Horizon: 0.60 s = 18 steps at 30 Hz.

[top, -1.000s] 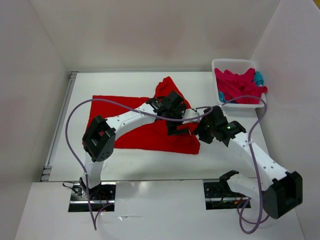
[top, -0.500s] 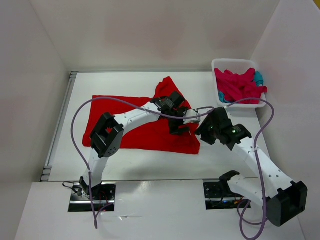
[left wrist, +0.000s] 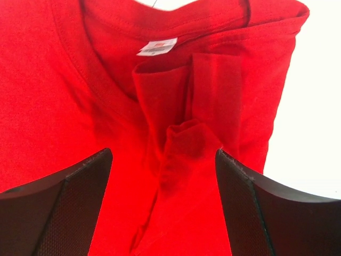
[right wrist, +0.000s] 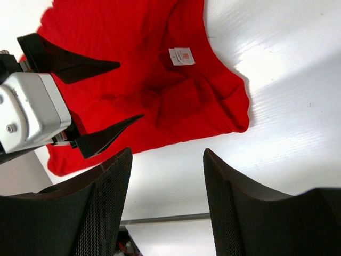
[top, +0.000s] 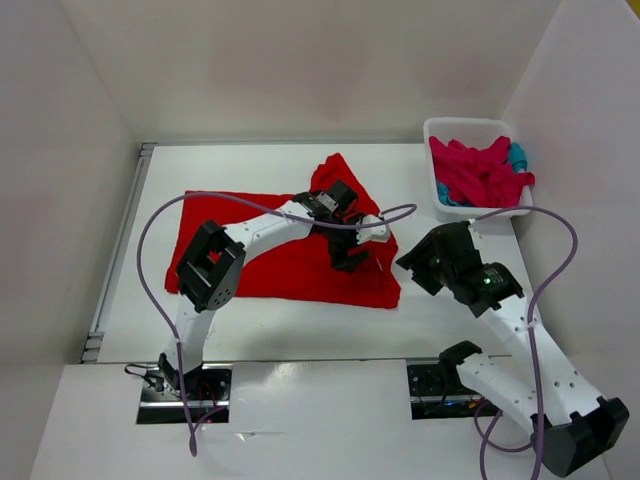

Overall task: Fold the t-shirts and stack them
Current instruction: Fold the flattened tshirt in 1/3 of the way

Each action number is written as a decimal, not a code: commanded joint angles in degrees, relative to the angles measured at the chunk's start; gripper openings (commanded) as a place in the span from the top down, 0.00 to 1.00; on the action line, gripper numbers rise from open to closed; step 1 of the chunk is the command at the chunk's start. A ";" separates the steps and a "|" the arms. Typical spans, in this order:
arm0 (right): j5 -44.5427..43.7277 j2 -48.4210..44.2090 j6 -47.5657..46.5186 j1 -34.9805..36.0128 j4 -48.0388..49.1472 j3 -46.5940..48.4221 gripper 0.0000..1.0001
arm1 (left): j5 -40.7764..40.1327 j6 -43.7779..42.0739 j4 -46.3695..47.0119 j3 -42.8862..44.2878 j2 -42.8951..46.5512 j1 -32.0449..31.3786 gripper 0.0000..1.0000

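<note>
Red t-shirt (top: 300, 275) flat, collar bunched, white label (left wrist: 156, 47) up; left gripper (left wrist: 164, 157) wide, right gripper (right wrist: 167, 157) part open.

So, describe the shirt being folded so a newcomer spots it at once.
On the white table, beneath the left gripper, the bright red t-shirt lies spread. Unlike the crimson-pink shirt and teal shirt bundled in the white basket, it lies outside, white neck label showing.
</note>
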State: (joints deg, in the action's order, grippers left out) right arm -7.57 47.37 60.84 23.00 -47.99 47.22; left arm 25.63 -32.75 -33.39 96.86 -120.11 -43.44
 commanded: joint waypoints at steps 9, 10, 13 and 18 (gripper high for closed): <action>-5.17 -5.71 3.67 -0.86 -4.04 2.00 0.38 | 5.40 -1.09 -0.10 2.36 -0.11 0.46 0.19; -4.56 -5.71 3.67 -0.86 -4.04 2.00 0.38 | 5.40 -1.09 -0.10 2.37 -0.12 0.46 0.22; -4.56 -5.71 3.67 -0.86 -4.04 2.00 0.38 | 5.92 -1.09 -0.10 2.90 -1.43 0.46 0.26; -4.56 -5.71 3.67 -0.86 -4.04 2.00 0.38 | 5.93 -1.61 -0.72 3.51 -2.58 -0.59 0.32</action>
State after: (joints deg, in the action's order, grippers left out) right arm -10.37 42.15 63.64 22.50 -50.92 47.44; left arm 28.42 -32.95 -33.85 98.56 -121.12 -43.29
